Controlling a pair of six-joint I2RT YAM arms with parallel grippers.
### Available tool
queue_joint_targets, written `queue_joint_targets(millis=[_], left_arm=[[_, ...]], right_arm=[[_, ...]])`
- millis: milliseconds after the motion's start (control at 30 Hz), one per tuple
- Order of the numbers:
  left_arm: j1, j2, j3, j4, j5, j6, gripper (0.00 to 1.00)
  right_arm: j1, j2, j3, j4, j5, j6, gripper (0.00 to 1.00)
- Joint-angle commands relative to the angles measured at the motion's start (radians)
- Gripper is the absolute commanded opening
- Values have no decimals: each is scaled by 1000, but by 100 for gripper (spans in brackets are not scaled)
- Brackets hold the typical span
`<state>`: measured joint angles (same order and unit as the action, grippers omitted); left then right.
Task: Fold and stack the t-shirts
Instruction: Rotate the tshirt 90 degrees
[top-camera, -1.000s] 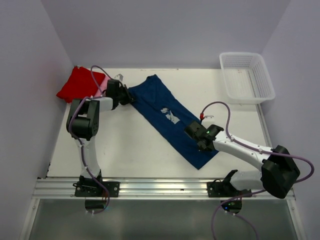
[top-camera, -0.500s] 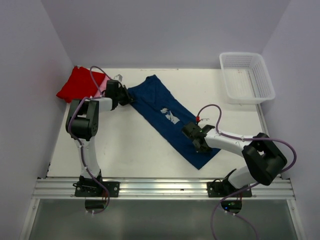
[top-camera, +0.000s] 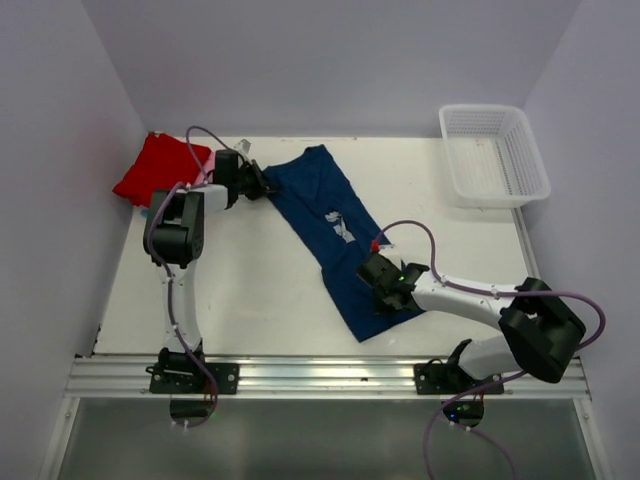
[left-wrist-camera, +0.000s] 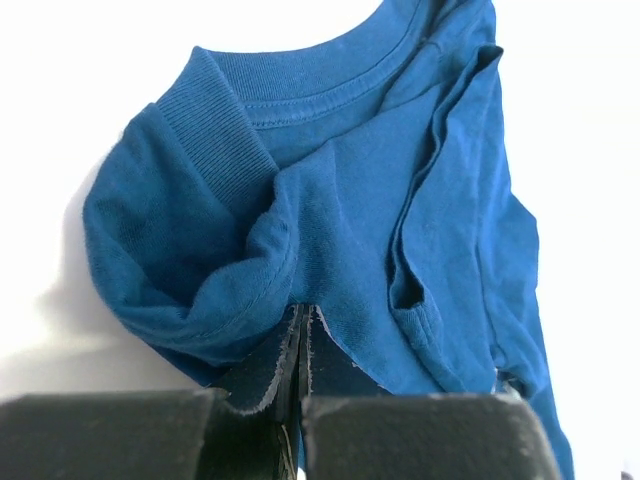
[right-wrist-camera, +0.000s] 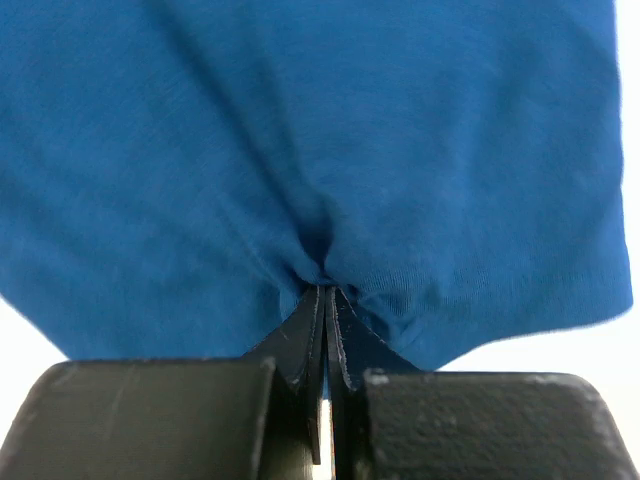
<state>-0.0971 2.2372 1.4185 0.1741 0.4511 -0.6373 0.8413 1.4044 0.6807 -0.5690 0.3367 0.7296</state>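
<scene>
The navy blue t-shirt lies as a long folded strip across the table, collar far left, hem near right, its pale print facing up. My left gripper is shut on the cloth at the collar end, seen bunched in the left wrist view. My right gripper is shut on the cloth near the hem, pinched in the right wrist view. A folded red t-shirt lies at the far left corner. The pink and teal shirts are mostly hidden beneath it and the left arm.
A white mesh basket stands at the far right corner. The purple walls close in on both sides. The metal rail runs along the near edge by the arm bases.
The right gripper has dragged the navy shirt's hem end leftward. The hem end swung left and nearer, so the strip now lies steeper. The left gripper has shifted slightly right and farther.
</scene>
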Motion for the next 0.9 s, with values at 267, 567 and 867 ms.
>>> queue_joint_targets(millis=[267, 567, 867], left_arm=[[7, 197, 243, 15, 237, -88, 0], [23, 275, 364, 2, 270, -117, 0], [25, 314, 412, 62, 317, -170, 0]], right_arm=[[206, 44, -41, 152, -410, 180, 0], [349, 79, -3, 178, -415, 264, 0], [400, 44, 123, 216, -364, 183, 0]])
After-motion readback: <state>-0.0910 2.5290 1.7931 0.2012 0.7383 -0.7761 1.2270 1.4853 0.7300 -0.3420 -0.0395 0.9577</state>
